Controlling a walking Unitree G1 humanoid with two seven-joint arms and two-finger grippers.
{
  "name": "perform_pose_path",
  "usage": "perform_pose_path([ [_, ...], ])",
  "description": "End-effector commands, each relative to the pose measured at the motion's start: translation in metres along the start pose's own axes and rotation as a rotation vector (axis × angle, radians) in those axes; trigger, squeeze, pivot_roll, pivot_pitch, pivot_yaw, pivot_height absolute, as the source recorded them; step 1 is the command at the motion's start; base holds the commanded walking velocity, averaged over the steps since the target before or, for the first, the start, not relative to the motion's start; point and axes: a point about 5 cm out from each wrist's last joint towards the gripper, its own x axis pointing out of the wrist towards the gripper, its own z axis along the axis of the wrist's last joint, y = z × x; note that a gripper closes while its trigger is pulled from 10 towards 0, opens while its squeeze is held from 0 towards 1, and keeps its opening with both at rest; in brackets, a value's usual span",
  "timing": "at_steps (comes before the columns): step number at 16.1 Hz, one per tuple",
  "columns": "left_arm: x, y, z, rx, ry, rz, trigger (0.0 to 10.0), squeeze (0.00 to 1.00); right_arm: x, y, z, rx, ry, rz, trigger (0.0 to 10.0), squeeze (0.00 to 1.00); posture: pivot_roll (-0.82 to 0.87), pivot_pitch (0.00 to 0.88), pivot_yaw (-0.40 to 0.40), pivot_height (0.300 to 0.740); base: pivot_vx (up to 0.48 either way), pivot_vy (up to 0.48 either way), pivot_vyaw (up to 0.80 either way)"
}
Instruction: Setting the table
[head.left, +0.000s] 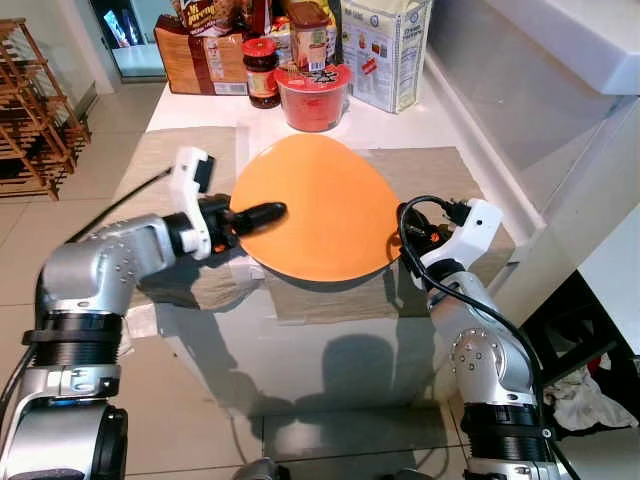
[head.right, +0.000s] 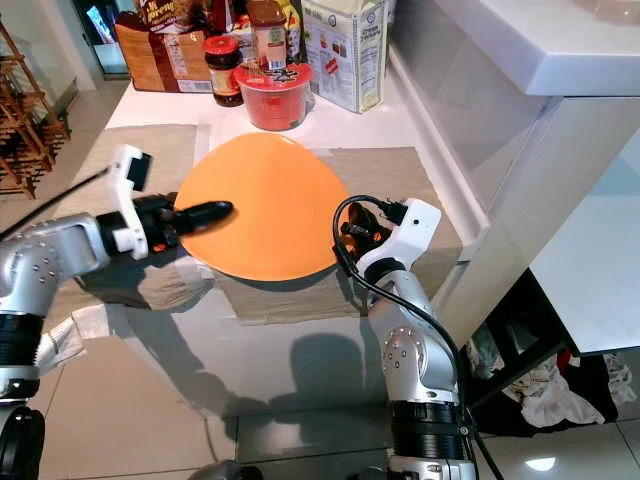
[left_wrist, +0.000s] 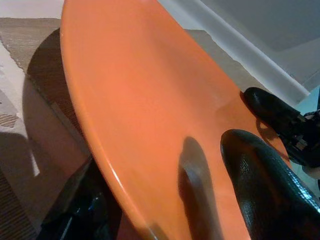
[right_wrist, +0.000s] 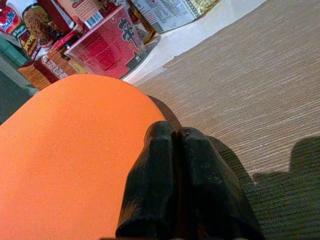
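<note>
An orange plate (head.left: 320, 205) hangs tilted above a beige placemat (head.left: 440, 172) on the white table. My left gripper (head.left: 270, 212) is open around the plate's left rim, one finger (left_wrist: 265, 185) lying on top and the other (left_wrist: 80, 210) underneath. At the plate's right rim sits my right gripper (head.left: 405, 225), shut, its two fingers (right_wrist: 200, 190) pinching the plate (right_wrist: 65, 150) edge between them. The placemat beneath is partly hidden by the plate.
A second placemat (head.left: 170, 160) lies to the left. At the table's back stand a red noodle cup (head.left: 312, 95), a jar (head.left: 262, 72), a white box (head.left: 385, 50) and other packets. A white counter (head.left: 560, 110) borders the right side; a wooden rack (head.left: 30, 110) stands far left.
</note>
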Motion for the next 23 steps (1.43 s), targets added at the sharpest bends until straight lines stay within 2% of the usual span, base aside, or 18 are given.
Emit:
perform_pose_path([
  [1, 0.004, -0.005, 0.002, 0.021, 0.001, -0.012, 2.2, 0.0, -0.005, -0.009, -0.014, -0.011, 0.072, -0.048, 0.0, 0.0, -0.05, 0.04, 0.041, 0.727, 0.0, 0.0, 0.0],
  [2, 0.005, -0.002, 0.002, 0.028, -0.017, 0.009, 0.0, 0.0, -0.005, -0.009, -0.014, -0.012, 0.071, -0.05, 0.0, 0.0, -0.06, 0.035, 0.04, 0.727, 0.0, 0.0, 0.0],
  [6, 0.008, 0.001, 0.008, 0.077, -0.114, 0.111, 0.0, 0.0, -0.004, -0.009, -0.013, -0.025, 0.071, -0.046, 0.0, 0.0, -0.05, 0.028, 0.041, 0.727, 0.0, 0.0, 0.0],
  [8, 0.01, -0.002, 0.007, 0.084, -0.141, 0.117, 0.0, 0.0, -0.004, -0.008, -0.014, -0.034, 0.073, -0.043, 0.0, 0.0, -0.05, 0.024, 0.04, 0.727, 0.0, 0.0, 0.0],
  [10, 0.011, -0.002, 0.006, 0.046, -0.173, 0.121, 0.0, 0.0, -0.004, -0.008, -0.014, -0.042, 0.077, -0.043, 0.0, 0.0, -0.05, 0.021, 0.04, 0.727, 0.0, 0.0, 0.0],
  [11, 0.012, -0.003, 0.006, -0.024, -0.21, 0.109, 0.0, 0.0, -0.004, -0.01, -0.015, -0.048, 0.088, -0.048, 0.0, 0.0, -0.05, 0.018, 0.038, 0.727, 0.0, 0.0, 0.0],
  [12, 0.012, -0.005, 0.007, -0.071, -0.238, 0.106, 0.0, 0.0, -0.004, -0.01, -0.016, -0.056, 0.097, -0.054, 9.1, 0.0, -0.05, 0.016, 0.038, 0.727, 0.0, 0.0, 0.0],
  [13, 0.013, -0.005, 0.007, -0.087, -0.246, 0.109, 0.0, 0.0, -0.003, -0.011, -0.017, -0.06, 0.102, -0.056, 10.0, 0.0, -0.05, 0.016, 0.038, 0.727, 0.0, 0.0, 0.0],
  [15, 0.015, -0.008, 0.002, -0.061, -0.24, 0.125, 0.0, 0.0, -0.003, -0.011, -0.017, -0.064, 0.1, -0.057, 10.0, 0.0, -0.05, 0.017, 0.036, 0.727, 0.0, 0.0, 0.0],
  [16, 0.016, -0.007, -0.003, -0.021, -0.224, 0.143, 0.0, 0.0, -0.003, -0.011, -0.014, -0.098, 0.089, -0.052, 10.0, 0.0, -0.05, 0.018, 0.036, 0.727, 0.0, 0.0, 0.0],
  [18, 0.017, -0.01, -0.009, 0.01, -0.193, 0.125, 0.0, 0.0, -0.005, -0.011, -0.012, -0.149, 0.077, -0.047, 10.0, 0.0, -0.05, 0.02, 0.036, 0.727, 0.0, 0.0, 0.0],
  [19, 0.019, -0.013, -0.01, 0.018, -0.208, 0.13, 0.0, 0.0, -0.006, -0.011, -0.013, -0.161, 0.081, -0.046, 10.0, 0.0, -0.05, 0.02, 0.036, 0.727, 0.0, 0.0, 0.0],
  [23, 0.02, -0.009, -0.007, -0.018, -0.236, 0.154, 0.0, 0.0, -0.007, -0.014, -0.009, -0.18, 0.072, -0.062, 10.0, 0.0, -0.06, 0.025, 0.034, 0.727, 0.0, 0.0, 0.0],
])
